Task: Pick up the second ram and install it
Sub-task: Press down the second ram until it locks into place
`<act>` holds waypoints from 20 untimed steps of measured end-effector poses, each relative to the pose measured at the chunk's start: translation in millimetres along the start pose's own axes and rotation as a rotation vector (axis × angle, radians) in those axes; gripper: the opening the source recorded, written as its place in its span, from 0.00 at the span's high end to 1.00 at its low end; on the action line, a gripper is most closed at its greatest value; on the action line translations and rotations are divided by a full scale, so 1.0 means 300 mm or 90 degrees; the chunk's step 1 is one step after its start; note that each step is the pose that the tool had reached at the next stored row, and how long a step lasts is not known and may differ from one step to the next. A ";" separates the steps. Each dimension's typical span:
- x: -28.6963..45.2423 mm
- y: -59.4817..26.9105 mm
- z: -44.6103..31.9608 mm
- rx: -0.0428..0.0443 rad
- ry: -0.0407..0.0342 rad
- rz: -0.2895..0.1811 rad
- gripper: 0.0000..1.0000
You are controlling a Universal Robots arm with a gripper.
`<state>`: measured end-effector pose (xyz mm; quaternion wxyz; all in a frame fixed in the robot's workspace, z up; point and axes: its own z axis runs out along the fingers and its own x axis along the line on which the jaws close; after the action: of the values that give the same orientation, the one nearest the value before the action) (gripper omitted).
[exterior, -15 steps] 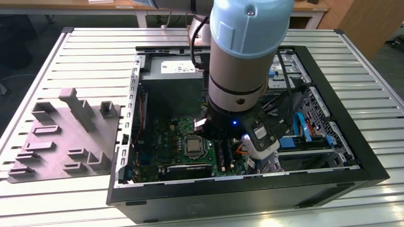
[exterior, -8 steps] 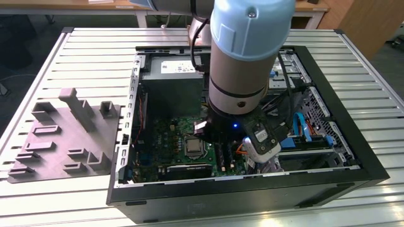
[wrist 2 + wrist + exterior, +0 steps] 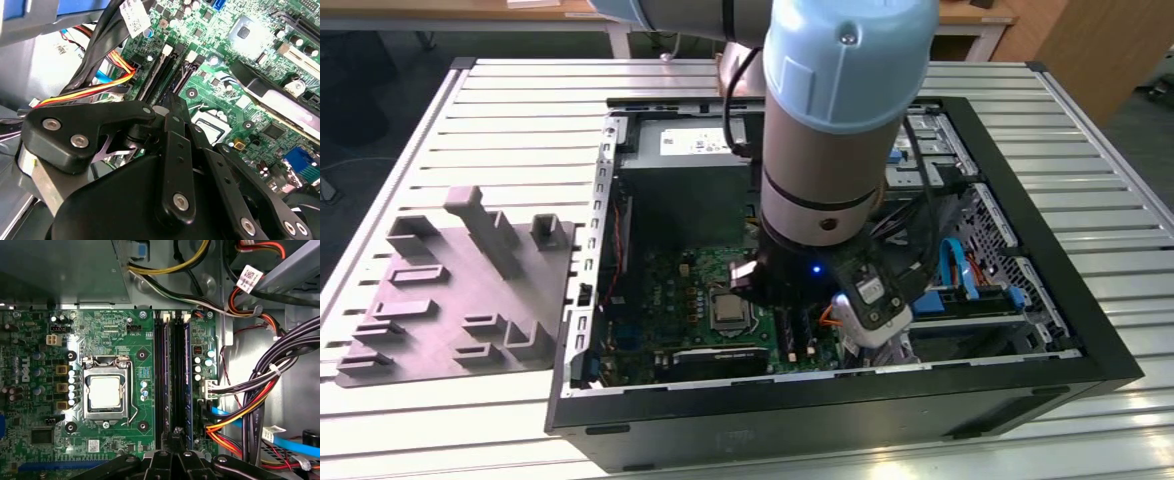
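**Claw.** Gripper (image 3: 175, 436), black linkage fingers drawn together to a narrow tip. No gap is visible between them in either wrist view, and nothing is seen clamped in them. The tip (image 3: 171, 102) sits low over the black slot strips (image 3: 160, 380). Whether it touches them cannot be told.

**Task item.** Second ram (image 3: 186, 370), seen edge-on as a thin blue line. It stands in the slot strip nearest the cables, just beside the fingertip.

**Container 1.** Open computer case (image 3: 854, 400), lying on a slatted table (image 3: 520, 100), with the arm reaching down into it. It holds:
- a green circuit board (image 3: 115, 325) with a processor socket (image 3: 105, 392)
- a grey power box (image 3: 687, 150)
- bundled cables (image 3: 250, 410) in black, red, yellow, orange and blue

**Container 2.** Grey moulded tray (image 3: 454, 300) with raised blocks, beside the case on the exterior view's left.
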<state>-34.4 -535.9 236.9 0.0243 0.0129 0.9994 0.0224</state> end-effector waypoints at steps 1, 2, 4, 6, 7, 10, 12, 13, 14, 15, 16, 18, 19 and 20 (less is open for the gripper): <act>0.000 0.000 0.004 0.0001 0.0000 0.000 0.90; 0.000 0.000 0.008 0.0001 0.0000 0.000 0.90; 0.001 -0.001 0.014 0.0003 0.0000 0.000 0.90; 0.001 -0.001 0.014 0.0005 0.0001 0.000 0.90; 0.001 -0.001 0.014 0.0005 0.0000 0.000 0.90; 0.001 -0.001 0.015 0.0004 0.0000 0.000 0.90; 0.001 -0.001 0.022 0.0001 -0.0001 0.000 0.90; 0.001 -0.001 0.025 0.0003 0.0000 0.000 0.90; 0.001 -0.001 0.028 0.0003 0.0000 0.000 0.90; 0.002 -0.001 0.032 0.0003 0.0000 0.000 0.90; 0.002 -0.002 0.034 0.0003 0.0000 0.000 0.90; 0.002 -0.002 0.034 0.0006 0.0001 0.000 0.90; 0.002 -0.002 0.036 0.0003 0.0000 0.000 0.90; 0.002 -0.002 0.039 0.0001 0.0000 0.000 0.90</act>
<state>-34.4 -535.9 225.0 0.0243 0.0129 0.9994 0.0223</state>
